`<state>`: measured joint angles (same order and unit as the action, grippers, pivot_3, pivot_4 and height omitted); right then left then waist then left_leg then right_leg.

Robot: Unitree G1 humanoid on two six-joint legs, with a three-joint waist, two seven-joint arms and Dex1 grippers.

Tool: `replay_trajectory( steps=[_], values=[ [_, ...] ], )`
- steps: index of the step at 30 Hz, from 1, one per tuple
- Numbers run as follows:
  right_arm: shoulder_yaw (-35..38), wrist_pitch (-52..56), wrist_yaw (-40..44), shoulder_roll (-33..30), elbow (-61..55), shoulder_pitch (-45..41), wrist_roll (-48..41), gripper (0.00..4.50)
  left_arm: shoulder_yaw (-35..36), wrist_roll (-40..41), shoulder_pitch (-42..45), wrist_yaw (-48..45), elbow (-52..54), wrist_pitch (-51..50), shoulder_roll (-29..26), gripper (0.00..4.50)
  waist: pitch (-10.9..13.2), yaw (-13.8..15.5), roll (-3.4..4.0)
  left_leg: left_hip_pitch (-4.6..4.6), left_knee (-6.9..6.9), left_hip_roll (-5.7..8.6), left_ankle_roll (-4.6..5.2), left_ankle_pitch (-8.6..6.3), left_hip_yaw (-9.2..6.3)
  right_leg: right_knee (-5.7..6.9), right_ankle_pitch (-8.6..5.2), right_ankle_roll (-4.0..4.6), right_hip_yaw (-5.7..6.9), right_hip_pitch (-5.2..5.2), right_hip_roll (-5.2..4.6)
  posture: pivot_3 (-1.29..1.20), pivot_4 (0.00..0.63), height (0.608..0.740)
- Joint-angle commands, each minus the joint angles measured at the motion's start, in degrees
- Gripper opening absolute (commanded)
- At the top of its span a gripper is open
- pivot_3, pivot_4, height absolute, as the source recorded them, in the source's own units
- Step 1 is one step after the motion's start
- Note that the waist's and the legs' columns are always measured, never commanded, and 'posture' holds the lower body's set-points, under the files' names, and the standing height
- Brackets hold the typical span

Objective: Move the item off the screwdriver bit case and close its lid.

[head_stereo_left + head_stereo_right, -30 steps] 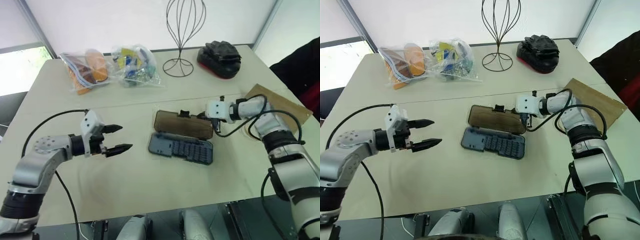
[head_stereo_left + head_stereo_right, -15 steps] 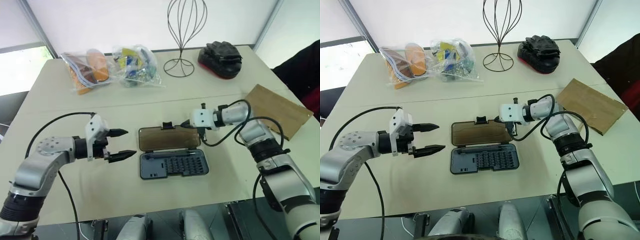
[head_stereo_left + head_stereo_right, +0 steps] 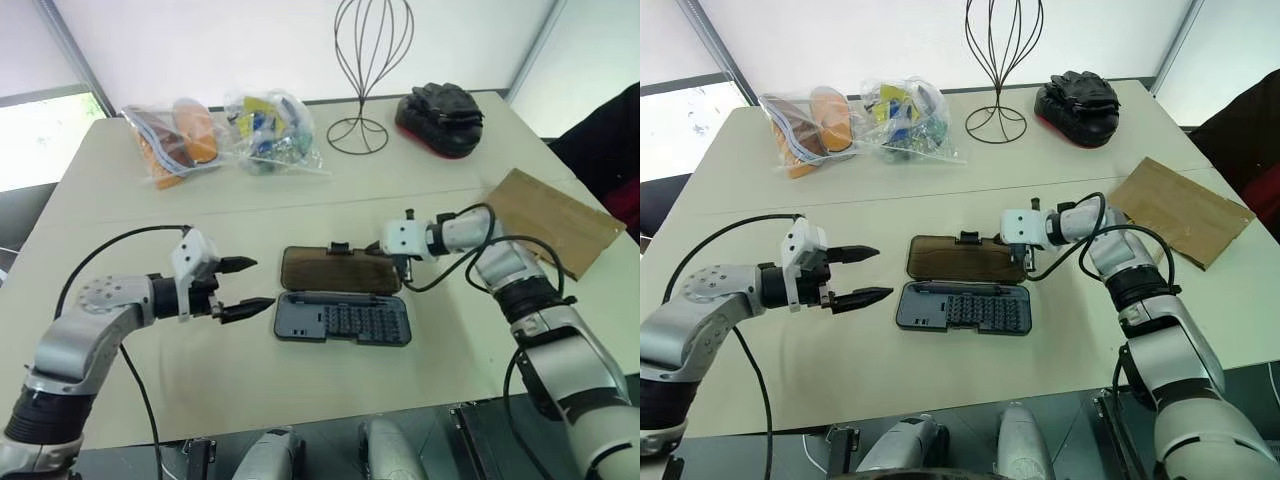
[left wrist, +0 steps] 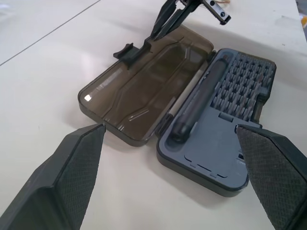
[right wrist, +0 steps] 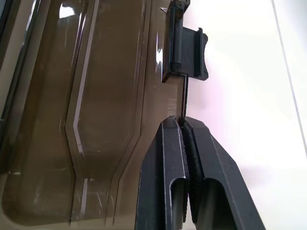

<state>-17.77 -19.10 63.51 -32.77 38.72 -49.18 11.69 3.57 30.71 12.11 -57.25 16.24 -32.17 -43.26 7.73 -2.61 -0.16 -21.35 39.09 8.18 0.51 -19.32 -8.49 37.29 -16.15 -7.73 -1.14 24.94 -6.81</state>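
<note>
On the counter: paper bag lying clear; case sitting open, right end effector, pressed together, nudging lid; left end effector waiting spread.

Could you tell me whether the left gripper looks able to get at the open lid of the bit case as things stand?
Probably yes: the left gripper hangs open just beside the lid, with bare table between. The shut right gripper sits at the lid's far edge, away from that side.

The contents of the clear bags were too jumbled to identify; the individual bits in the screwdriver bit case were too small to distinguish.
</note>
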Motion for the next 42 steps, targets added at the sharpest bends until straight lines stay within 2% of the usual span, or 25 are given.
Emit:
replay_trajectory(
  steps=[1, 10, 17, 19, 23, 26, 28, 30, 36, 42],
  values=[
    [0.69, -1.11, -1.54, 0.43, -1.19, -1.96, -0.14, 0.03, 0.32, 0.0, 1.0, 0.25, 0.38, 1.04, 0.43, 4.5, 0.0, 0.0, 0.0, 0.0, 0.0, 0.0, 0.0, 0.0, 0.0, 0.0, 0.0, 0.0, 0.0, 0.0, 0.0, 0.0, 0.15, 0.74],
    [0.78, -0.85, -1.25, 1.1, -1.16, -2.53, -0.62, 0.03, 0.16, -0.53, 1.26, 0.6, -0.25, 1.34, 1.17, 4.5, 0.0, 0.0, 0.0, 0.0, 0.01, 0.0, 0.0, 0.0, 0.0, 0.0, 0.0, 0.0, 0.0, 0.0, 0.0, 0.0, 0.15, 0.74],
    [1.32, 0.8, -1.0, -0.38, -4.64, -1.82, -0.64, 3.51, 0.13, -0.36, 0.65, 1.01, -0.02, 1.32, 1.54, 4.5, 0.0, 0.06, 0.0, -0.02, 0.0, 0.0, 0.0, 0.0, -0.01, 0.01, 0.0, 0.0, 0.0, 0.02, 0.0, 0.0, 0.15, 0.74],
    [3.34, 5.12, 0.2, -2.05, -9.04, -1.48, -2.8, 4.49, 0.73, 0.27, 0.62, 1.72, -0.06, 0.81, 2.08, 4.5, 0.0, 0.1, 0.0, -0.02, 0.0, 0.0, 0.0, 0.0, -0.01, 0.01, 0.0, 0.0, 0.01, 0.01, 0.0, 0.0, 0.15, 0.74],
    [10.68, 21.54, 0.91, -5.8, -22.16, 0.63, -10.19, 4.49, 4.27, 5.27, 2.14, 4.09, -0.28, -2.7, 4.53, 4.5, 0.02, 0.48, 0.03, -0.12, 0.04, 0.02, 0.0, 0.0, -0.04, 0.02, 0.0, 0.0, 0.01, 0.07, -0.02, 0.0, 0.15, 0.74],
    [14.57, 33.01, 0.13, -6.92, -31.74, 3.74, -15.4, 4.49, 3.48, 7.52, 2.4, 3.33, 1.5, -4.26, 5.21, 4.5, 0.01, 0.5, 0.01, -0.12, 0.03, 0.01, 0.0, 0.0, -0.07, 0.02, 0.0, 0.0, 0.02, 0.06, -0.03, 0.0, 0.15, 0.74],
    [16.58, 38.69, -1.23, -7.3, -37.06, 6.2, -17.65, 4.5, 0.91, 7.68, 2.45, 2.03, 2.47, -4.69, 5.54, 3.97, 0.01, 0.49, 0.0, -0.1, 0.02, 0.01, 0.0, 0.0, -0.06, 0.01, 0.0, 0.0, 0.0, 0.03, -0.05, 0.0, 0.15, 0.74],
    [17.31, 41.85, -2.52, -7.59, -40.6, 8.33, -18.5, 4.5, -2.52, 5.92, 2.37, -0.09, 2.87, -3.58, 5.17, 3.21, 0.01, 0.48, 0.01, -0.1, 0.03, 0.01, 0.0, 0.0, -0.04, 0.01, 0.0, 0.0, -0.03, 0.01, -0.06, 0.0, 0.15, 0.74],
    [16.93, 44.94, -6.11, -7.33, -44.77, 12.52, -19.14, 4.5, -12.14, -2.0, 2.8, -8.17, -0.48, 3.97, 2.8, 0.08, 0.01, 0.6, 0.01, -0.1, 0.02, 0.02, 0.0, 0.0, 0.01, -0.01, 0.0, 0.0, -0.04, 0.02, -0.08, 0.0, 0.15, 0.74],
    [15.75, 44.21, -8.94, -6.43, -44.22, 14.38, -18.89, 4.5, -16.91, -10.36, 5.94, -9.9, -10.39, 12.9, 4.42, 0.02, 0.01, 1.3, 0.01, -0.09, 0.04, 0.02, 0.0, 0.0, 0.06, -0.02, 0.0, 0.0, 0.0, 0.02, -0.07, 0.0, 0.15, 0.74]
  ],
)
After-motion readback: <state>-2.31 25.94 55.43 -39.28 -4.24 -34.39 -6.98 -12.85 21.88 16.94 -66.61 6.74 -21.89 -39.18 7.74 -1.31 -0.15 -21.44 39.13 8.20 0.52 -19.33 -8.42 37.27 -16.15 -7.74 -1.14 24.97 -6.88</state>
